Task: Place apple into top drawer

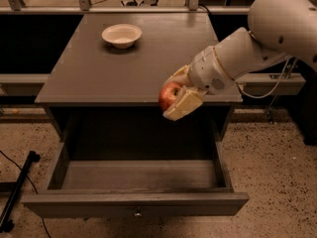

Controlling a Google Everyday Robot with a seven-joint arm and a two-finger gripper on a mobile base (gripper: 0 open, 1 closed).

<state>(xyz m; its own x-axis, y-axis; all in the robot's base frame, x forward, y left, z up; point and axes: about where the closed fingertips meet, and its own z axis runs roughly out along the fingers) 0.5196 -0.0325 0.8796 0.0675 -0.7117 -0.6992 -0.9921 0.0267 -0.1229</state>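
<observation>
My gripper (174, 96) is shut on the red apple (168, 95) and holds it in the air just past the front edge of the cabinet top, above the open top drawer (133, 202). The apple sits between the cream finger pads (184, 104), its left side showing. The grey drawer is pulled out wide towards the camera; its inside is bare, and a small metal knob (137, 213) shows at the middle of its front panel. The white arm (247, 51) reaches in from the upper right.
A cream-white bowl (122, 35) stands at the back left of the grey cabinet top (114, 73). A black stand leg and cable (17, 195) lie on the speckled floor at the left. A grey rail runs behind the cabinet on both sides.
</observation>
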